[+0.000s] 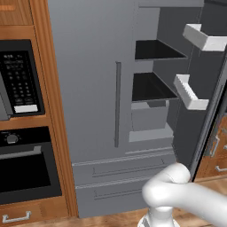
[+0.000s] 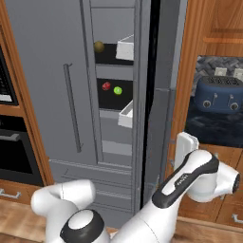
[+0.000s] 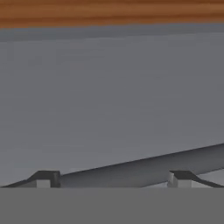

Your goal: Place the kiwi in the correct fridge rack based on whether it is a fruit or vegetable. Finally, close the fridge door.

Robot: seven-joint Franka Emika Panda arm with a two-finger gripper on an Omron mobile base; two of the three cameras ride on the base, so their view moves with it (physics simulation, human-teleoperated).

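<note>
Lime-green and round, the kiwi (image 2: 117, 90) already sits on the fridge rack (image 2: 114, 99), the lower black shelf, just beside a small red ball (image 2: 106, 86) and apart from it. On the upper black shelf (image 2: 108, 56) above the kiwi lies a dull yellow-brown ball (image 2: 98, 46). So you can judge the placing as done; what is left is shutting the fridge door (image 2: 163, 95), which stands open to the right of the kiwi, edge-on in the right base view. The kiwi is too round and small to give any long axis or heading.

Your gripper (image 3: 114, 180) is off beyond the door, away from the kiwi, its two tips spread wide with nothing between them, facing a flat grey panel crossed by a grey bar (image 3: 144, 168), likely the door's handle.
</note>
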